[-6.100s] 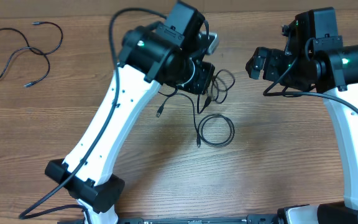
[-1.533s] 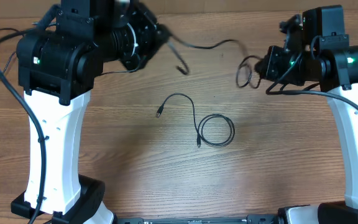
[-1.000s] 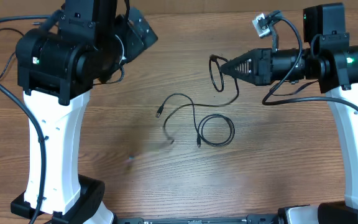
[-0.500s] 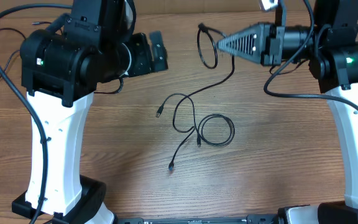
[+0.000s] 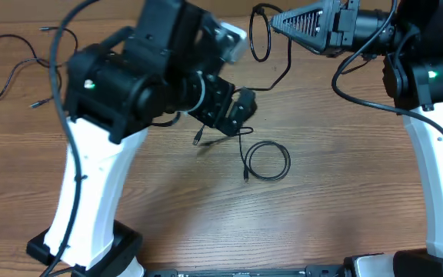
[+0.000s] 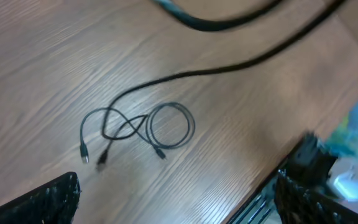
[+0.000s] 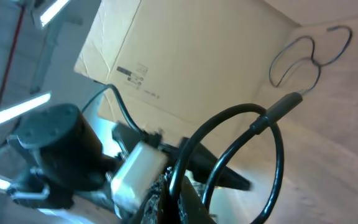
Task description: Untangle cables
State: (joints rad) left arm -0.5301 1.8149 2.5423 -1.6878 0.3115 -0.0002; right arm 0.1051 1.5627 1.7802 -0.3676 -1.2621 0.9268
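Lying far left: loose cable point(image 5: 14, 73), thin, black, open curves on table point(image 5: 344, 215).
Left gripper point(image 5: 235, 114): jaws wide apart, nothing between them (overhead view blurred).
Table centre: coiled cable point(image 5: 290, 161), neat ring, tail hidden under left gripper.
Right gripper point(image 5: 272, 21): jaws clamped on lifted cable point(image 5: 288, 68); loop raised, far end lost behind left gripper.

The left gripper point(image 6: 178, 190) hangs over a wood-grain table point(image 6: 48, 56), its two dark fingers point(image 6: 45, 200) spread wide at the lower corners with nothing between them. On the wood a thin black coiled cable point(image 6: 169, 126) lies flat, loose crossing loops beside it (two plug ends point(image 6: 84, 155) rest just left of those). A long cable point(image 6: 229, 65) runs from the loops toward the upper right, blurred, and seems to rise off the table.
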